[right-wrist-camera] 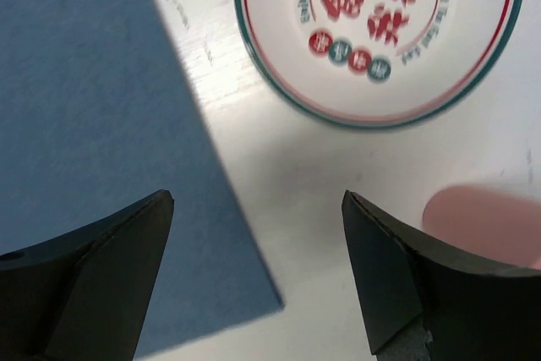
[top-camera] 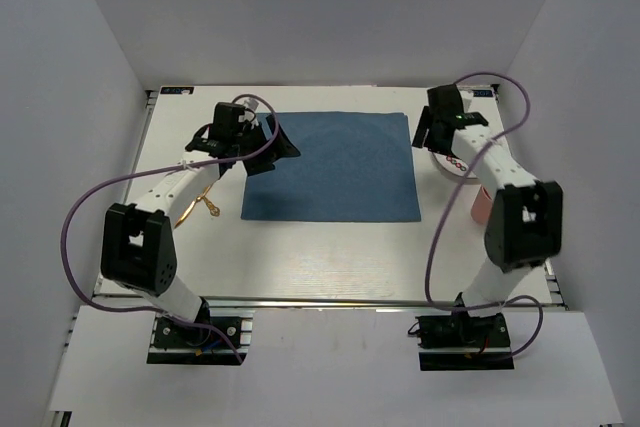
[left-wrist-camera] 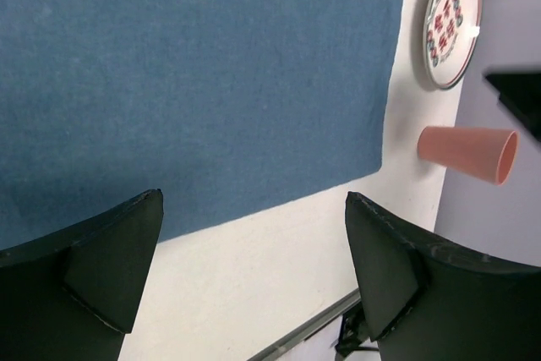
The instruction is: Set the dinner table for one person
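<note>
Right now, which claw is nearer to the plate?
Right. The right claw hangs open just beside the plate, at the blue cloth's edge. The left claw is at the cloth's opposite side, with most of the cloth between it and the plate.

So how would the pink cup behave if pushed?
The pink cup looks tall with a narrower base, so a high nudge would probably tip it. Once down, its taper would likely make it roll in a curve.
</note>
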Robot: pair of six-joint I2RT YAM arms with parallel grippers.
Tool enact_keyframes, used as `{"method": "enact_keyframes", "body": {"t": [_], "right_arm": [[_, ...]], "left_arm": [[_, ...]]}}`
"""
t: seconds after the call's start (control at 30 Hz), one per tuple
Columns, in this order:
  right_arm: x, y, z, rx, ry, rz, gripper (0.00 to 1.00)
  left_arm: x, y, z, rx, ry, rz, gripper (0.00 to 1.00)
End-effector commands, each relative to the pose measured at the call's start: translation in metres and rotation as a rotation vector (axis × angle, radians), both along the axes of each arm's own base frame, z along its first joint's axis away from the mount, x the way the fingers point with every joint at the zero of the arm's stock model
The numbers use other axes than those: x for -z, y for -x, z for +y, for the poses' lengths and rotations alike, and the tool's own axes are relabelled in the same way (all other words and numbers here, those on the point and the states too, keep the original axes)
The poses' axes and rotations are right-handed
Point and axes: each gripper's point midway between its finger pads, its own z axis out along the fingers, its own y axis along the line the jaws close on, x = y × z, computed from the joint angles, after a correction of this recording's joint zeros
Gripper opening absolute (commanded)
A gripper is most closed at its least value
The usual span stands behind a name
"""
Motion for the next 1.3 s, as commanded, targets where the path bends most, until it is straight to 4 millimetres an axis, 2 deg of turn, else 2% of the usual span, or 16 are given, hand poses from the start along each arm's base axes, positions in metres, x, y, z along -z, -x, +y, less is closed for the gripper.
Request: {"method": "enact_keyframes", "body": {"t": [0.0, 0.03, 0.1, 0.17, 0.2, 0.23, 0.27, 0.37, 0.47, 0.6, 0.67, 0.77, 0.9, 1.03, 1.17, 1.27], "right_arm": [[0.015, -0.008, -0.023, -0.045, 0.220, 0.162, 0.85], [0.025, -0.014, -0.023, -0.055, 0.242, 0.190, 0.85], [0.016, -0.033, -0.022, -0.071, 0.273, 0.155, 0.83], [0.030, -0.041, -0.027, -0.074, 0.330, 0.204, 0.82], [0.023, -0.052, -0.025, -0.075, 0.349, 0.190, 0.82], [0.038, -0.053, -0.027, -0.089, 0.386, 0.241, 0.82], [0.038, -0.056, -0.030, -0.087, 0.412, 0.252, 0.82], [0.046, -0.076, -0.021, -0.138, 0.419, 0.235, 0.81], [0.060, -0.085, -0.010, -0.225, 0.409, 0.247, 0.81], [0.073, -0.095, -0.012, -0.219, 0.461, 0.286, 0.80], [0.079, -0.095, -0.016, -0.209, 0.486, 0.305, 0.80], [0.084, -0.097, -0.021, -0.192, 0.511, 0.312, 0.78], [0.094, -0.090, -0.031, -0.156, 0.542, 0.352, 0.71], [0.104, -0.084, -0.034, -0.152, 0.543, 0.371, 0.60], [0.116, -0.077, -0.030, -0.162, 0.516, 0.385, 0.57], [0.123, -0.074, -0.029, -0.172, 0.506, 0.394, 0.50]], "left_arm": [[-0.015, 0.019, -0.001, 0.051, -0.017, -0.048, 0.98], [-0.016, 0.023, 0.005, 0.039, -0.040, -0.058, 0.98], [-0.010, 0.033, 0.012, 0.058, -0.089, -0.046, 0.98], [-0.003, 0.045, 0.021, 0.064, -0.136, -0.013, 0.98], [0.001, 0.051, 0.025, 0.075, -0.164, -0.006, 0.98], [-0.004, 0.057, 0.028, 0.081, -0.170, -0.015, 0.98], [0.003, 0.067, 0.032, 0.089, -0.187, 0.001, 0.98], [0.000, 0.086, 0.041, 0.103, -0.209, -0.039, 0.98], [-0.003, 0.098, 0.049, 0.140, -0.255, -0.072, 0.98], [0.004, 0.101, 0.063, 0.118, -0.296, -0.083, 0.98], [0.001, 0.104, 0.056, 0.147, -0.259, -0.103, 0.98], [-0.002, 0.104, 0.056, 0.150, -0.258, -0.118, 0.98], [-0.005, 0.108, 0.055, 0.155, -0.245, -0.134, 0.98], [-0.007, 0.108, 0.060, 0.132, -0.261, -0.146, 0.98], [-0.006, 0.112, 0.055, 0.152, -0.247, -0.144, 0.98], [-0.005, 0.113, 0.056, 0.151, -0.250, -0.145, 0.98]]}}
